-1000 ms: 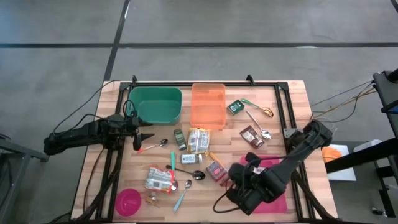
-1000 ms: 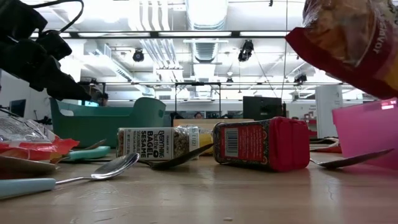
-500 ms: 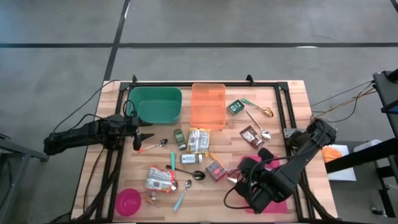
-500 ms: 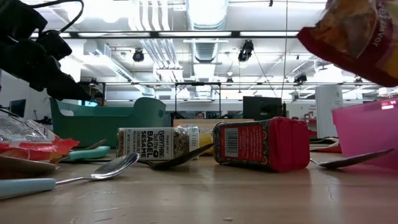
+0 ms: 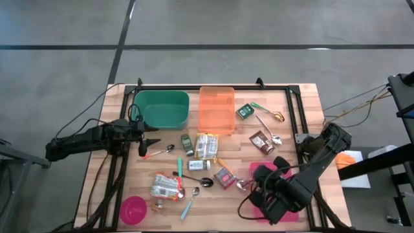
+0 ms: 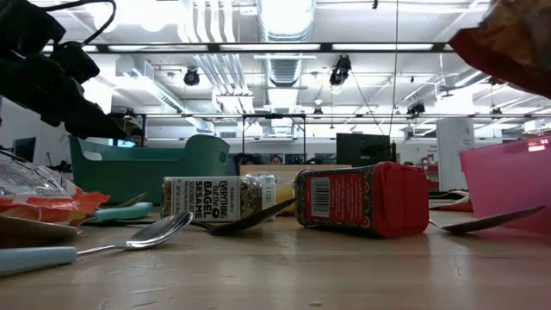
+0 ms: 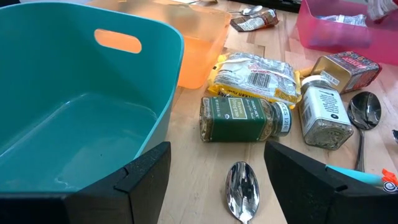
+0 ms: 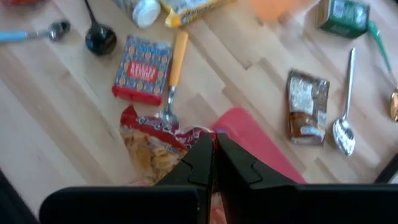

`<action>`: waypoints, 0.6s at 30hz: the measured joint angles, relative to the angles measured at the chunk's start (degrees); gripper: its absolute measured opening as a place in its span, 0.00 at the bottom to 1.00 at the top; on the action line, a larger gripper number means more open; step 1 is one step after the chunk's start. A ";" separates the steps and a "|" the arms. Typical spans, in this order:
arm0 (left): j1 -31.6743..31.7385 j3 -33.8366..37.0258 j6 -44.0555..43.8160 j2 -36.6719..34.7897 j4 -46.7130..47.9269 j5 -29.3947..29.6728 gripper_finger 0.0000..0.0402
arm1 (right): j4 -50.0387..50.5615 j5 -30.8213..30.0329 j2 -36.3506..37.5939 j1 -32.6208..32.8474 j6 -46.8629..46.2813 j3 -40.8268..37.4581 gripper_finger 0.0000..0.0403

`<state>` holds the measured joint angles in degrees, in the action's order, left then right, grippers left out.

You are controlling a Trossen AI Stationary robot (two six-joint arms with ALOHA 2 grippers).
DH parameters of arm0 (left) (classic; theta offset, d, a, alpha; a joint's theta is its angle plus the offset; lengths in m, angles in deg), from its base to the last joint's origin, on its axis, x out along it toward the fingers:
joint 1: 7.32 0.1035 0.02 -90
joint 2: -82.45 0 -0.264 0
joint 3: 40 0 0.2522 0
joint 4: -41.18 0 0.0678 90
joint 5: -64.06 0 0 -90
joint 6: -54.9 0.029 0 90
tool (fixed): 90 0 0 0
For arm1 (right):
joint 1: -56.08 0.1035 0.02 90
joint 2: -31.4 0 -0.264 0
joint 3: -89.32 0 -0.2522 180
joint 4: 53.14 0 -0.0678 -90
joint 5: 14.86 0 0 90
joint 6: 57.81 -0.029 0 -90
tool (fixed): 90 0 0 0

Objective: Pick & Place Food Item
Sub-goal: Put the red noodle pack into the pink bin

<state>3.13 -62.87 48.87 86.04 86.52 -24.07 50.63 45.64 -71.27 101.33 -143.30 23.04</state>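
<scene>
My right gripper [image 8: 213,163] is pinched tight on the top of a red snack bag [image 8: 155,144], which dangles above the wood at the edge of the pink tray [image 8: 261,146]. From overhead my arm hides the bag; the low view catches only its corner [image 6: 508,39] high up. My left gripper [image 5: 143,141] waits, fingers spread, beside the teal bin [image 7: 74,106].

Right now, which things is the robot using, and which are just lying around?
Using:
right gripper, shut on the snack bag
pink bin

Lying around:
teal tub
orange bin
red box
spice jars
spoons
pink bowl
left gripper, open, waiting
</scene>
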 joint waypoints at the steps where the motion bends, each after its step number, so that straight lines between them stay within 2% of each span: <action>1: -0.02 0.02 0.00 0.00 0.00 0.00 0.65 | 0.02 0.68 -0.01 0.17 0.00 -0.05 0.03; 6: -0.02 0.00 0.00 0.00 0.00 0.00 0.65 | 0.02 3.97 0.04 0.60 0.80 -1.17 0.03; 13: -0.01 0.02 0.00 0.00 -0.02 0.00 0.65 | 0.00 12.12 1.32 0.65 1.01 -6.26 0.03; 18: 0.00 0.02 0.00 0.00 0.00 0.02 0.65 | 0.01 13.09 3.35 -0.08 -0.27 -11.94 0.03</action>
<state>3.13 -62.85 48.87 86.04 86.52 -24.05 50.63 58.73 -67.92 101.24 -143.57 11.09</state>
